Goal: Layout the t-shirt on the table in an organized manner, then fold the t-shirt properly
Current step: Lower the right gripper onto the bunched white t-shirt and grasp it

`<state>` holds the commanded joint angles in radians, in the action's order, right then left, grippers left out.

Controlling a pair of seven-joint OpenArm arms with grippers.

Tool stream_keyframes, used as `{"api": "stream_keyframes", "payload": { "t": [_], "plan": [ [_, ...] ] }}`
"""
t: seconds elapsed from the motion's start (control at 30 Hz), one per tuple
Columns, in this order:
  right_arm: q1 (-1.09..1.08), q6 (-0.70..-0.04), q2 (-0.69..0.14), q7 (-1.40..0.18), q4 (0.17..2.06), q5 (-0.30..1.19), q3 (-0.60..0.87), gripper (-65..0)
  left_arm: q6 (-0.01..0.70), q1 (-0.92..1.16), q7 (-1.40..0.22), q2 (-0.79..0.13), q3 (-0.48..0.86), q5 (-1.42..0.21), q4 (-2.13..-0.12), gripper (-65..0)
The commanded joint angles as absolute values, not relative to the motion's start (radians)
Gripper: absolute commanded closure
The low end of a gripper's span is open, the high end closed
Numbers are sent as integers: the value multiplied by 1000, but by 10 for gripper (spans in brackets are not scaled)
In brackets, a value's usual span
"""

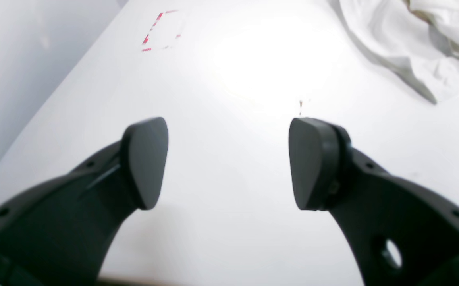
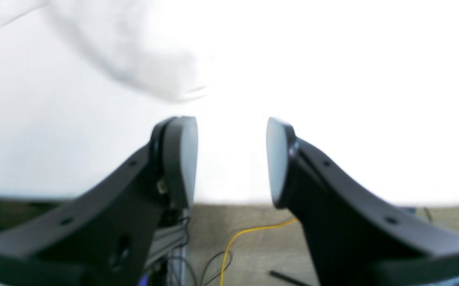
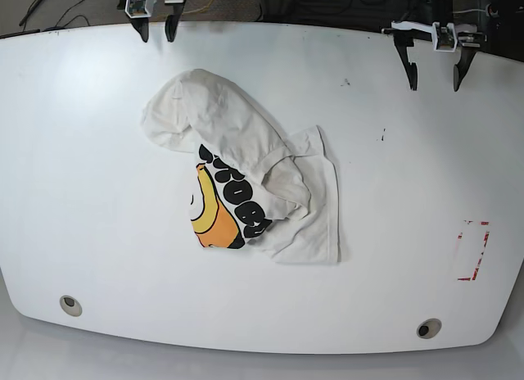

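Both grippers, left gripper [image 3: 434, 75] at 1 o'clock and right gripper [image 3: 156, 28] at 11, gape empty; grabbing the t-shirt [image 3: 246, 167] mid-heap risks pinching doubled layers.

A thin yellow cable [image 2: 249, 234] lies on the floor [image 2: 249, 222] near some dark cables [image 2: 197, 266].

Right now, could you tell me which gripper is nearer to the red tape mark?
Left. The left gripper hangs at the table's far edge on the red tape mark's side; the right gripper is across the table.
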<state>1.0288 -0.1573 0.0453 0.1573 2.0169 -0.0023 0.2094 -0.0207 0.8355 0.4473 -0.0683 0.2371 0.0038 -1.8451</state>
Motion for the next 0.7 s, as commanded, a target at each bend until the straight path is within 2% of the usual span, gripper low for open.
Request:
{"api": "stream_keyframes", "payload": {
  "t": [0.17,0.33,0.53,0.7],
  "plan": [
    [963,-157,12,110,2015,-1,208,-272,-21,776,443,-67,237,7,-1844,-439],
    [872,-157,8,59,2015,-1,211,-272,-21,727,369,-68,236,7,-1842,-440],
    [792,-160,8,10,2015,-1,211,-272,-21,696,355,-68,231,7,-1830,-440],
    [731,-199,8,-10,2015,-1,206,-272,-4,651,354,-70,231,7,-1828,-440]
  ]
}}
